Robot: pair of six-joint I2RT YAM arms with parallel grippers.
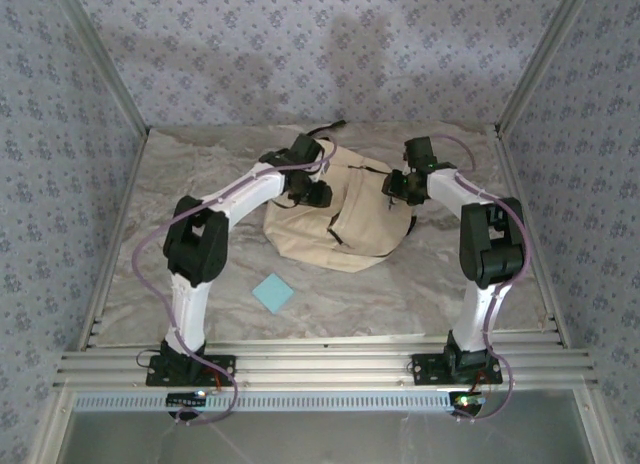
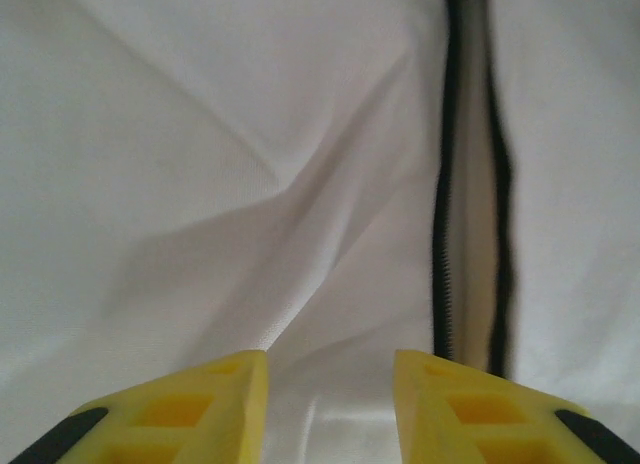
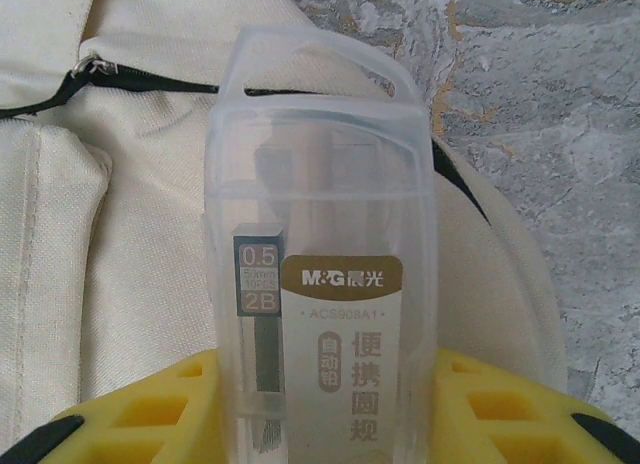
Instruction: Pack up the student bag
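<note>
The student bag (image 1: 350,219) lies mid-table, towards the back. Our right gripper (image 3: 325,374) is clamped on a clear plastic case (image 3: 320,214) above the bag's right edge. The left gripper (image 2: 330,394) stands part-open at a fabric fold beside the zip slit (image 2: 470,234) (whether it pinches cloth, we cannot tell). If that slit is not pulled wider, we judge the case may snag on its lip or slide off onto the table (image 1: 200,184).

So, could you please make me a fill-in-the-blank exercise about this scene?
1. The ____ gripper holds the clear case.
2. The case label reads 0.5 and ____.
3. The square pad near the bag is ____.
4. The bag's zip is ____.

Missing words: right; 2B; blue; black.
</note>
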